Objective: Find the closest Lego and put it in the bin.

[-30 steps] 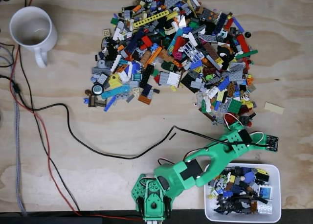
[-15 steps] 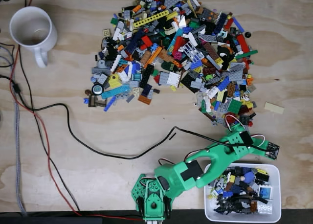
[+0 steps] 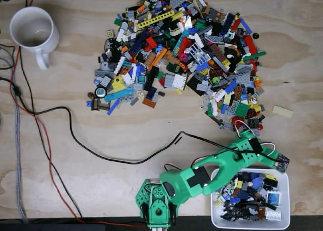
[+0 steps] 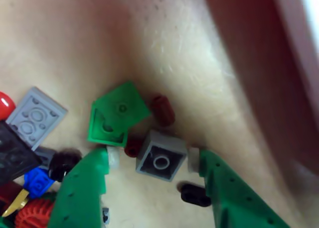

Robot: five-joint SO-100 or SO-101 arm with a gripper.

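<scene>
1. A small grey square Lego (image 4: 161,161) is seen in the wrist view lying on the bench (image 4: 209,78), directly between the two green fingers (image 4: 84,188). The fingers are spread apart on either side of it; a slight gap is visible on each side, so nothing is clamped yet.
2. Just beside the grey piece, a green plate (image 4: 118,116), a dark red round piece (image 4: 162,110) and a black piece (image 4: 195,194) are seen; a grey flat tile (image 4: 36,116) lies further left in that view.
3. In the fixed view the gripper (image 3: 247,130) is placed at the lower right edge of the Lego pile (image 3: 181,54), just above the bin (image 3: 285,217). The grey piece itself cannot be made out there.
4. Change over the last second: the wrist end and its small black module (image 3: 280,163) have been shifted down and to the right in the fixed view, closer to the bin's top rim. The pile and the mug (image 3: 33,32) are unchanged.
5. Meaning for the task, as a judgement: the arm has been settled over the nearest loose piece and the grasp looks about to be made; the carry to the bin is not yet done. The bin already holds many pieces.
6. The black cable (image 3: 101,153) is laid across the bench, well apart from the target.
7. No brand, label or writing can be read in either view.
</scene>
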